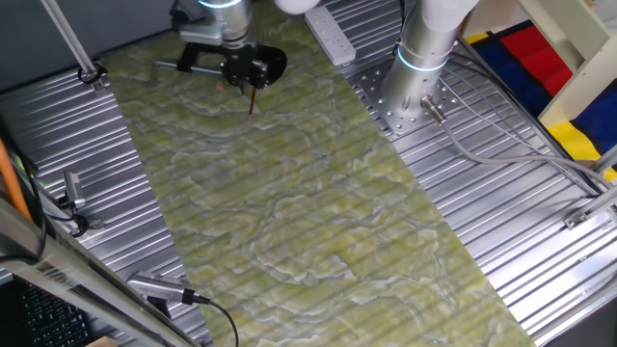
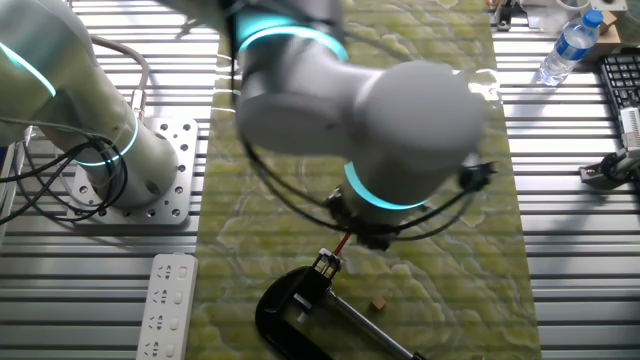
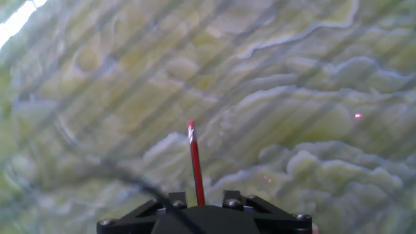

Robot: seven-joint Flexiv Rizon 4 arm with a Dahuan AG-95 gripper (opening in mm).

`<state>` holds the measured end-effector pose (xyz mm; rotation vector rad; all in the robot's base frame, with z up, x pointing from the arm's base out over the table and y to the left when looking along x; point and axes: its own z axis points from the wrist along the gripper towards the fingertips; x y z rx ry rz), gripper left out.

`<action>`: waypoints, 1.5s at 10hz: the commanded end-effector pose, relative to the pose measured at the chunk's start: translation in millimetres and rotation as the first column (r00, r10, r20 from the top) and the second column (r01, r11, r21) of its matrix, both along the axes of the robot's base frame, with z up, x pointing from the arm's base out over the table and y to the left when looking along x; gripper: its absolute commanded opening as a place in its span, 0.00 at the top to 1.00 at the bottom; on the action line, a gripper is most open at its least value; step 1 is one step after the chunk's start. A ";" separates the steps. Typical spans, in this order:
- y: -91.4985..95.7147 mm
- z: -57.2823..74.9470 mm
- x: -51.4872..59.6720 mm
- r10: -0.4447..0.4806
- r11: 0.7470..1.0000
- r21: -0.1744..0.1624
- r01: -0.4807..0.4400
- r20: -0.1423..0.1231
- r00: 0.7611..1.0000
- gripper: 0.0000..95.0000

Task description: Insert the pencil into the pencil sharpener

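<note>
In your first fixed view, start at the left: an orange pole (image 1: 13, 183) leans along the left edge over the ribbed metal deck, and a little further right the green marbled mat (image 1: 289, 202) runs diagonally down the tabletop (image 1: 501, 173). Near the mat's far end your tool (image 1: 246, 75) hangs close above it with the pencil (image 1: 253, 102) between its fingers, the thin red shaft sticking out roughly level toward you, its eraser end well above the mat. The pencil sharpener (image 1: 270, 61) sits just behind and right of the tool, so close that you cannot tell whether they touch. Right of that lies the white power strip (image 1: 333, 37), and further right the arm's base column (image 1: 424, 43) stands on its perforated plate. In your other fixed view the power strip (image 2: 168, 305) is at lower left, the sharpener (image 2: 290, 310) shows as a glossy black rounded body held in a clamp at the bottom centre, and just above it a short orange length of pencil (image 2: 341, 243) shows under the arm's wrist, which hides the tool itself. A water bottle (image 2: 568, 45) stands at far upper right. In your hand view the fingers are partly open around the pencil (image 3: 195, 162), which points up the picture over blurred mat; the sharpener is out of this view.
</note>
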<state>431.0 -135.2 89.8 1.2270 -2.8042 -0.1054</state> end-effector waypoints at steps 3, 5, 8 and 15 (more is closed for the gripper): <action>84.4 43.1 53.8 -0.277 0.959 -0.071 0.275 -0.021 0.961 1.00; 128.3 47.0 68.4 -0.426 0.902 -0.086 0.424 -0.008 0.905 1.00; 183.2 41.6 83.3 -0.559 0.826 -0.072 0.558 0.016 0.829 1.00; 209.4 50.4 81.9 -0.619 0.783 -0.024 0.622 0.068 0.782 1.00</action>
